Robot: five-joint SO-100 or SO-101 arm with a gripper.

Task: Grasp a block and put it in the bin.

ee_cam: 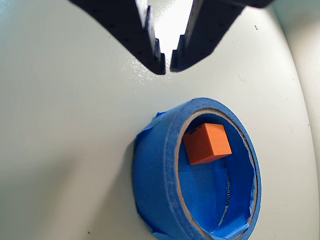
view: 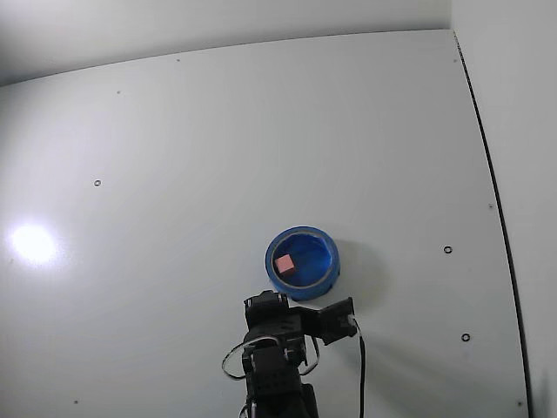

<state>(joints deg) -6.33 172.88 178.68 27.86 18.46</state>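
Start at the left of the fixed view: you have bare white table (view: pixel 130 174) there, with only a bright glare spot on it and nothing to collect. Moving toward the middle, you find the bin (view: pixel 302 262), a round blue ring with a thick rim, and the block (view: pixel 284 263) lies inside it, toward its left wall. Just below the bin in that view sits your arm, with the gripper (view: pixel 291 306) near the rim but outside it.

In the wrist view, going the same way, the bin's rim (ee_cam: pixel 155 170) fills the lower middle, and the block (ee_cam: pixel 206 144) rests on the blue floor inside, against the upper part of the wall. It reads orange here and pink in the fixed view; that looks like a camera difference. Above the bin, the gripper (ee_cam: pixel 168 67) has its two dark fingers nearly pressed together at the tips, with only a thin slit between them, and they pinch nothing.

By my reading, the placing step is done: the block is in and released. Your next move calls only for pulling the arm clear without nudging the rim, which looks light enough to slide.
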